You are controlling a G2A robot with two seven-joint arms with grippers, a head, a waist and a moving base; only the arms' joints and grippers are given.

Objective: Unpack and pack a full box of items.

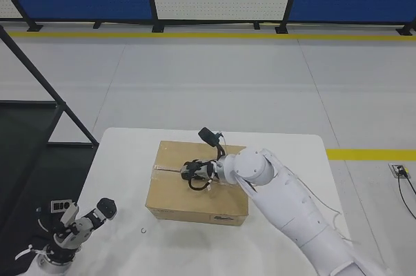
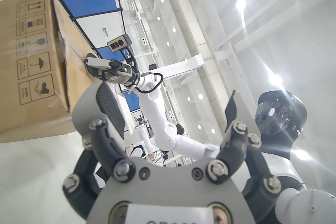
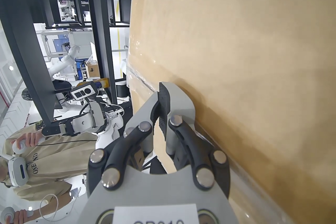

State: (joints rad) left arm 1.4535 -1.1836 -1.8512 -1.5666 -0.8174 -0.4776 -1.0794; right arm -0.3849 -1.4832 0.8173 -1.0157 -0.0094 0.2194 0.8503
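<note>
A closed brown cardboard box (image 1: 197, 183) stands in the middle of the white table (image 1: 125, 152), its flaps taped along a centre seam. My right gripper (image 1: 188, 170) lies flat on the box's top at that seam, shut with nothing between its fingers. In the right wrist view the gripper (image 3: 160, 104) presses along the box (image 3: 236, 51) beside the tape line. My left gripper (image 1: 105, 207) hovers at the table's near left corner, open and empty. The left wrist view has that gripper (image 2: 170, 107) tilted upward, with the box (image 2: 31, 57) and the right gripper (image 2: 90, 66) beyond.
A small dark ring-shaped bit (image 1: 144, 230) lies on the table in front of the box. A black metal frame (image 1: 35, 90) stands off the table's left side. Bare tabletop runs left and right of the box.
</note>
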